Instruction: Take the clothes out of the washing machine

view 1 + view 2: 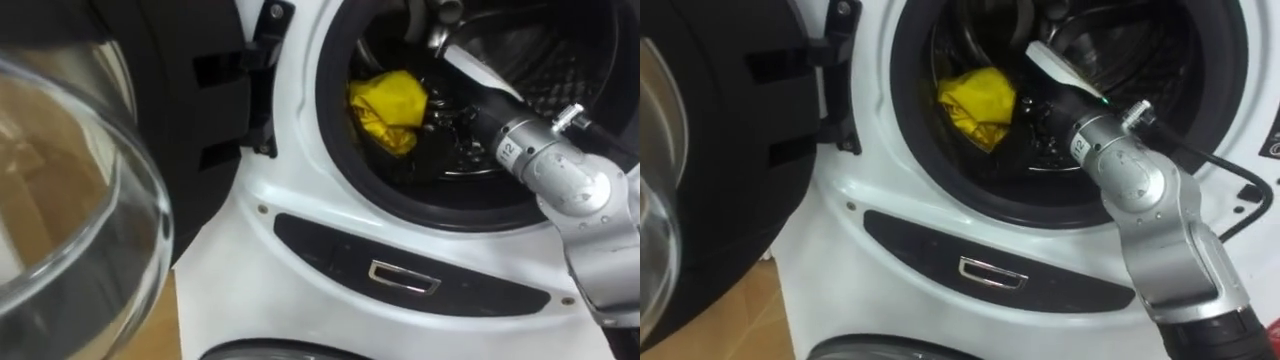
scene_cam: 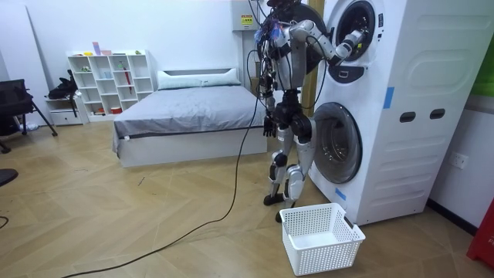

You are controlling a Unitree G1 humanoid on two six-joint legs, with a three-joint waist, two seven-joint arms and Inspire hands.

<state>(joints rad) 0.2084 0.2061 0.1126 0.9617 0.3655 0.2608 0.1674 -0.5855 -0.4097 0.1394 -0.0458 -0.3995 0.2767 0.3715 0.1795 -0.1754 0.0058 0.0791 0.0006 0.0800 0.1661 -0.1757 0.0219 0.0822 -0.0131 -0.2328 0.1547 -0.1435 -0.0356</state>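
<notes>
Position: the robot stands upright on the wooden floor, facing a white stacked washing machine, with a white perforated plastic laundry basket on the floor just beside its feet.

Upper unit: the round door with the clear glass bowl is swung open to the robot's left. Below the drum opening, a dark curved panel carries a small chrome pull.

Task item: a crumpled yellow cloth lies inside the dark steel drum of the upper unit, at the left side of the opening, low against the rubber door seal.

Right hand: the arm is raised and passes through the opening from the lower right. The hand is inside the drum, immediately to the right of the yellow cloth. It is open, but dark against the dark interior, so whether it touches the cloth cannot be told.

Left hand: hangs beside the hip, away from the machine. It is open.

Surroundings: a bed with grey cover and a white cube shelf stand well apart behind the robot, against the far wall.
</notes>
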